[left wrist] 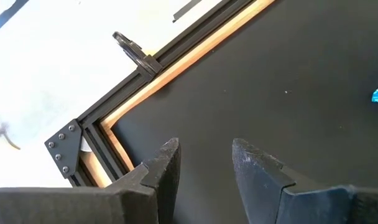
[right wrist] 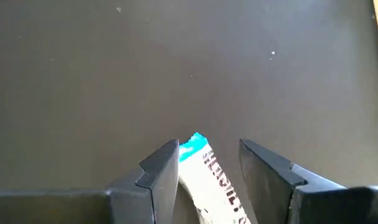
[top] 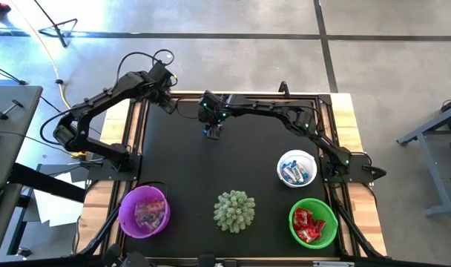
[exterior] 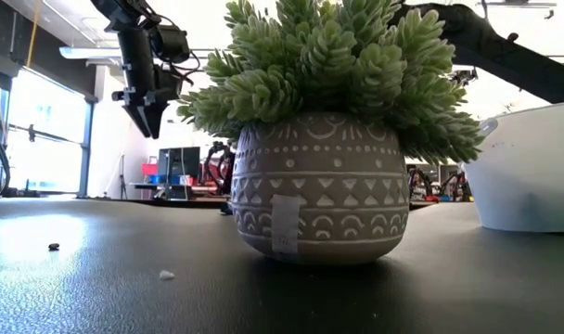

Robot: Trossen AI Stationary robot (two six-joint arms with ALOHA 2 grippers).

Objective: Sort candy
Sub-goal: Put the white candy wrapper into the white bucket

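I see one blue-and-white candy (right wrist: 207, 168) at the bottom centre of the right wrist frame, tilted, between the right gripper's (right wrist: 209, 163) spread fingers. In the high frame, blue-and-white candies (top: 294, 173) fill the white bowl (top: 310, 158) at right, red candies (top: 305, 225) the green bowl (top: 328, 216) lower right, pinkish candies (top: 145, 215) the purple bowl (top: 127, 205) lower left.
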